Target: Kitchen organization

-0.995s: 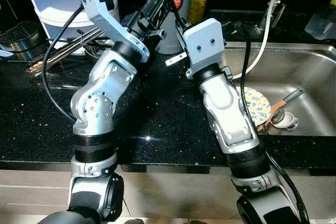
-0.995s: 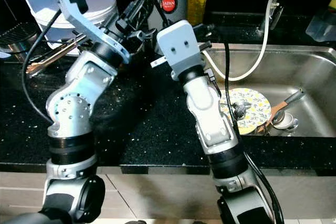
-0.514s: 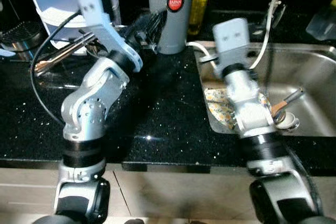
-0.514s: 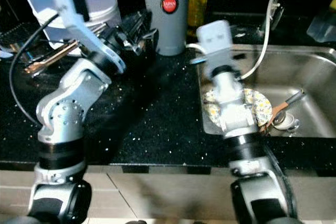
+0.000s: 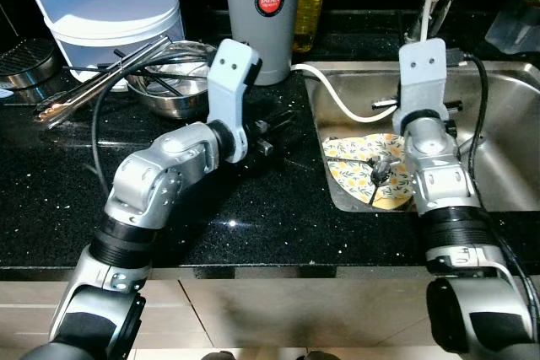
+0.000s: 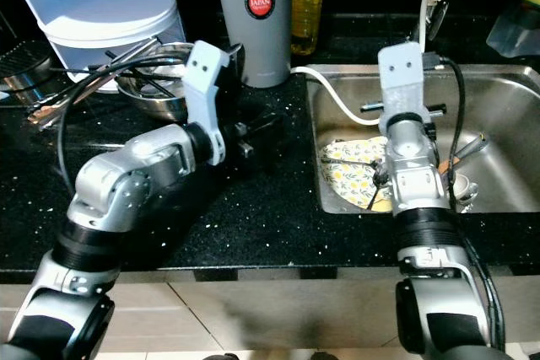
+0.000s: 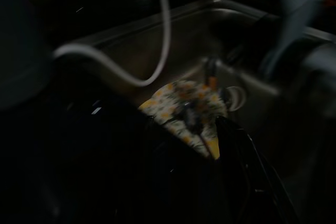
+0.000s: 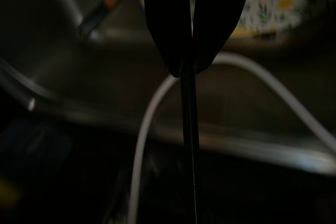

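Black right gripper (image 8: pixel 187 51) pinches a thin rod (image 8: pixel 190 145) over the sink (image 5: pixel 506 90)

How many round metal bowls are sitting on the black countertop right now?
1. A round steel bowl sits on the black speckled countertop, beside the tall grey tumbler and in front of the clear plastic container. Others may be hidden behind the left arm.
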Motion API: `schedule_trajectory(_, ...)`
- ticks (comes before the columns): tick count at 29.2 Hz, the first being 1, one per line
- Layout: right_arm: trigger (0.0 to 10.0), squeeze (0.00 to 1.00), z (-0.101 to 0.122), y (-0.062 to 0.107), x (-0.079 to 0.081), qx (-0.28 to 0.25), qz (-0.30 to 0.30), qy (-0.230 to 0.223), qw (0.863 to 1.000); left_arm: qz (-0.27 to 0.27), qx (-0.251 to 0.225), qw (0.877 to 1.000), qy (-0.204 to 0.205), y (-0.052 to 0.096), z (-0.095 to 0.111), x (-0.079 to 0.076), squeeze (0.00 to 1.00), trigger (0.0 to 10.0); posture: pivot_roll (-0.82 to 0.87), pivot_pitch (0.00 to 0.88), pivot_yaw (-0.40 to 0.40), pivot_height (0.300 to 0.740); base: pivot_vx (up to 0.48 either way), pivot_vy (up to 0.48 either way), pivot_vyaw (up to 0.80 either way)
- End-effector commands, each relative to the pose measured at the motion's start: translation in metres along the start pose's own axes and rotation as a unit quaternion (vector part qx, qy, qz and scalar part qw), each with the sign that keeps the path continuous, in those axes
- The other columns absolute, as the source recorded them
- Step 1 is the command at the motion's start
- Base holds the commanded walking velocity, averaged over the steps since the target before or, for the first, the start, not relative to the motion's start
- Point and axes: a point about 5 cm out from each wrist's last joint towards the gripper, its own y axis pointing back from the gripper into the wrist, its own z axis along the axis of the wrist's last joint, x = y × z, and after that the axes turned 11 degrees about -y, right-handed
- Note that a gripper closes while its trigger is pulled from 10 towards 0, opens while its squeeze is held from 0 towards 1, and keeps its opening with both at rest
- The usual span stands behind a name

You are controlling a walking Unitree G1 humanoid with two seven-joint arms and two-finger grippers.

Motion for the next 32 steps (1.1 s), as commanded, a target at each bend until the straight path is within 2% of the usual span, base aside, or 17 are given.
schedule_trajectory(1, 10.0, 0.00, -0.009, -0.001, -0.005, 0.027, -0.013, -0.018, 0.999, -0.018, -0.001, 1.000, -0.017, -0.001, 0.003, -0.002, 0.00, 10.0, 0.08, 0.058, 0.041, 0.740, 0.000, 0.000, 0.00)
schedule_trajectory(6, 10.0, 0.00, -0.024, -0.004, -0.014, 0.083, -0.047, -0.103, 0.990, -0.074, -0.009, 0.996, -0.039, -0.009, 0.007, -0.011, 0.00, 10.0, 0.07, 0.064, 0.061, 0.740, 0.000, 0.000, 0.00)
schedule_trajectory(12, 10.0, 0.00, -0.023, -0.005, -0.004, 0.094, -0.027, -0.104, 0.990, -0.108, 0.000, 0.993, -0.038, -0.019, 0.005, -0.016, 0.00, 10.0, 0.04, 0.110, 0.122, 0.740, 0.000, 0.000, 0.00)
schedule_trajectory(14, 10.0, 0.00, -0.024, -0.005, -0.006, 0.096, -0.031, -0.098, 0.990, -0.111, 0.000, 0.993, -0.036, -0.020, 0.005, -0.016, 0.00, 10.0, 0.04, 0.110, 0.122, 0.740, 0.000, 0.000, 0.00)
schedule_trajectory(17, 10.0, 0.00, -0.026, -0.001, -0.018, 0.095, -0.050, -0.084, 0.991, -0.118, -0.004, 0.993, -0.025, -0.023, 0.004, -0.019, 0.00, 10.0, 0.00, 0.138, 0.150, 0.740, 0.000, 0.000, 0.00)
schedule_trajectory(20, 10.0, 0.00, -0.024, 0.001, -0.019, 0.089, -0.046, -0.086, 0.991, -0.118, -0.008, 0.993, -0.019, -0.024, 0.003, -0.019, 0.00, 10.0, -0.03, 0.145, 0.159, 0.740, 0.000, 0.000, 0.00)
schedule_trajectory(24, 10.0, 0.00, -0.020, 0.006, -0.012, 0.069, -0.022, -0.076, 0.994, -0.118, -0.014, 0.993, -0.012, -0.026, 0.002, -0.019, 0.00, 10.0, -0.05, 0.150, 0.164, 0.740, 0.000, 0.000, 0.00)
schedule_trajectory(26, 10.0, 0.00, -0.017, 0.007, -0.007, 0.062, -0.014, -0.048, 0.997, -0.124, -0.020, 0.992, -0.009, -0.029, 0.003, -0.020, 0.00, 10.0, -0.08, 0.148, 0.171, 0.740, 0.000, 0.000, 0.00)
schedule_trajectory(27, 10.0, 0.00, -0.017, 0.007, -0.007, 0.062, -0.014, -0.048, 0.997, -0.124, -0.020, 0.992, -0.009, -0.029, 0.003, -0.020, 0.00, 10.0, -0.08, 0.148, 0.171, 0.740, 0.000, 0.000, 0.00)
schedule_trajectory(29, 10.0, 0.00, -0.010, 0.007, -0.001, 0.043, -0.006, -0.012, 0.999, -0.128, -0.025, 0.991, -0.007, -0.030, 0.003, -0.022, 0.00, 10.0, -0.09, 0.148, 0.175, 0.740, 0.000, 0.000, 0.00)
schedule_trajectory(32, 10.0, 0.00, -0.004, 0.010, 0.006, 0.032, 0.010, -0.004, 0.999, -0.135, -0.032, 0.990, 0.001, -0.030, 0.003, -0.025, 0.00, 10.0, -0.13, 0.146, 0.185, 0.740, 0.000, 0.000, 0.00)
